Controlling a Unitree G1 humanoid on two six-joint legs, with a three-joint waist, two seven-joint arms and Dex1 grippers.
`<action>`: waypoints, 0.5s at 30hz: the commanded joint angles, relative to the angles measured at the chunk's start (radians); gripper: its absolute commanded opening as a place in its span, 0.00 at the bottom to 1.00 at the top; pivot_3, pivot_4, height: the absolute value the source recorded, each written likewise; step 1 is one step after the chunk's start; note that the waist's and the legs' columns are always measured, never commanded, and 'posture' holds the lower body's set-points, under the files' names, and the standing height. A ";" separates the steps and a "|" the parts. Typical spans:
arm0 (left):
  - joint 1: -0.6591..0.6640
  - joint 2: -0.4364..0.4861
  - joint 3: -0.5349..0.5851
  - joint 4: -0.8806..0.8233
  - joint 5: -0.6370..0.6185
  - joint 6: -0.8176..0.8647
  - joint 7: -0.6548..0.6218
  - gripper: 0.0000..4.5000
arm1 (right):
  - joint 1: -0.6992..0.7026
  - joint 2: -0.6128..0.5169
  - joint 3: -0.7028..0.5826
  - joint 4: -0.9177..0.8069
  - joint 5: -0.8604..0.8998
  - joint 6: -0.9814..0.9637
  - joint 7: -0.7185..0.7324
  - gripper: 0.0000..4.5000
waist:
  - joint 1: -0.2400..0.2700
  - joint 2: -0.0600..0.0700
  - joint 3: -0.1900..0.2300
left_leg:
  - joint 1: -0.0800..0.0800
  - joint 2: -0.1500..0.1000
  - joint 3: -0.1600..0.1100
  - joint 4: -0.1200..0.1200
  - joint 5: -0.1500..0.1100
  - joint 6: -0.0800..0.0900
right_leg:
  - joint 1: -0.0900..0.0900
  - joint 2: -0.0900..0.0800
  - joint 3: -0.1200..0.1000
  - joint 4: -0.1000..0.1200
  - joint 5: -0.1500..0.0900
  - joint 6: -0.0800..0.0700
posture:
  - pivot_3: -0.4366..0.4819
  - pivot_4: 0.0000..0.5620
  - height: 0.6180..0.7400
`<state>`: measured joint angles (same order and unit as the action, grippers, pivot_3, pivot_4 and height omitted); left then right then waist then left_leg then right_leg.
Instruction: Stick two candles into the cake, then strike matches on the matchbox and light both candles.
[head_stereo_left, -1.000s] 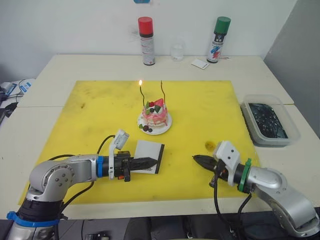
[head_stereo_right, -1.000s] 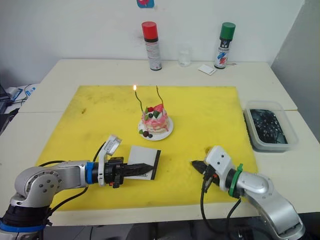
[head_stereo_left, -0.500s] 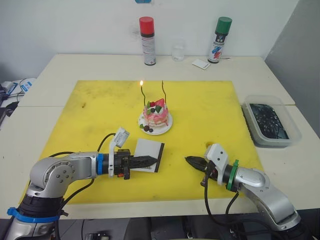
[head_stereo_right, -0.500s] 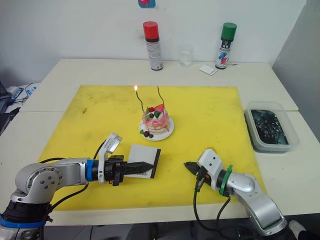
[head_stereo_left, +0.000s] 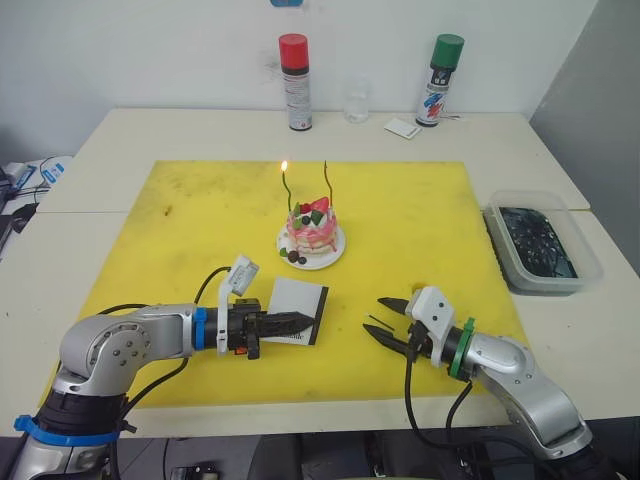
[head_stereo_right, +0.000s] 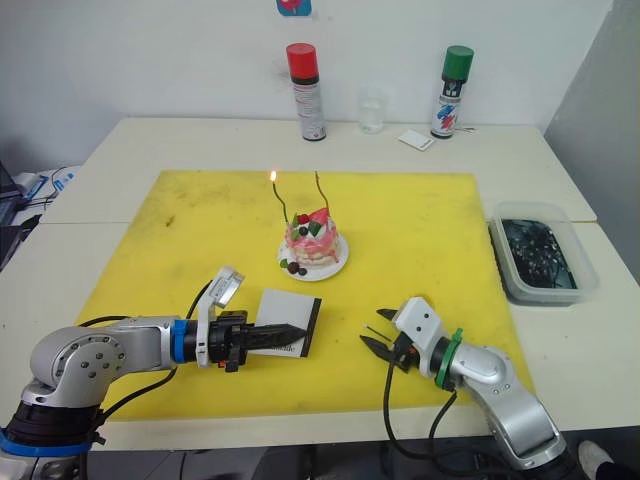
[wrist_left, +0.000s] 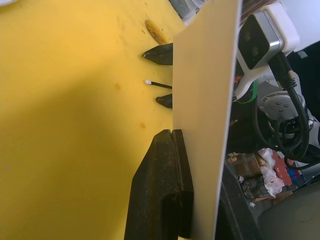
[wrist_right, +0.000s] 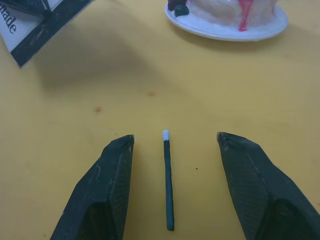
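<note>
Yellow mat (head_stereo_left: 420, 220) — white-tipped match (wrist_right: 168, 182) between end effector (wrist_right: 175, 142) fingers

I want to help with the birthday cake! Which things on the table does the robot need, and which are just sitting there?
Needed:
- cake with two candles, one lit
- matchbox, pinched in the left claw
- match, lying between the open fingers of the right claw

Just sitting there:
- red-capped can
- green-capped can
- small glass
- white card
- clear tray

Pink-and-white cake (head_stereo_left: 309, 232) on yellow mat (head_stereo_left: 420, 215); black, white-tipped match (wrist_right: 168, 180).
</note>
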<state>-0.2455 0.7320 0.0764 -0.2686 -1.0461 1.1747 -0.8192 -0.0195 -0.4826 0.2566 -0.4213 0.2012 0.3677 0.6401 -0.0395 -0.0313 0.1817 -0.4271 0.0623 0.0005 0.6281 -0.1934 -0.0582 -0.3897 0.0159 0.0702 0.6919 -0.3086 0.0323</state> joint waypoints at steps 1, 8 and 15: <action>-0.001 0.013 0.011 -0.023 -0.002 0.003 -0.011 0.00 | 0.008 0.005 -0.016 -0.015 0.014 -0.046 0.019 0.61 | 0.000 0.000 0.000 | 0.000 0.000 0.000 0.000 0.000 0.000 | 0.000 0.000 0.000 0.000 0.000 0.000 | 0.48 0.27 1.00; -0.001 0.015 0.013 -0.027 -0.005 0.006 -0.010 0.00 | 0.025 0.004 -0.026 0.035 -0.019 -0.105 0.008 0.61 | 0.001 0.000 0.000 | 0.000 0.000 0.000 0.000 0.000 0.000 | 0.000 0.000 0.000 0.000 0.000 0.000 | 0.48 0.27 1.00; -0.004 0.015 0.013 -0.024 -0.004 0.009 -0.009 0.00 | 0.029 0.011 -0.024 0.040 -0.032 -0.091 -0.007 0.61 | 0.006 0.000 0.000 | 0.000 0.000 0.000 0.000 0.000 0.000 | 0.000 0.000 0.000 0.001 0.000 0.000 | 0.48 0.27 1.00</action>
<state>-0.2449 0.7339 0.0764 -0.2688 -1.0462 1.1866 -0.8192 0.0101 -0.4739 0.2482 -0.3788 0.1775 0.2729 0.6453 -0.0335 -0.0313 0.1816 -0.4269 0.0622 0.0005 0.6286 -0.1934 -0.0582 -0.3895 0.0159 0.0703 0.6925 -0.3086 0.0323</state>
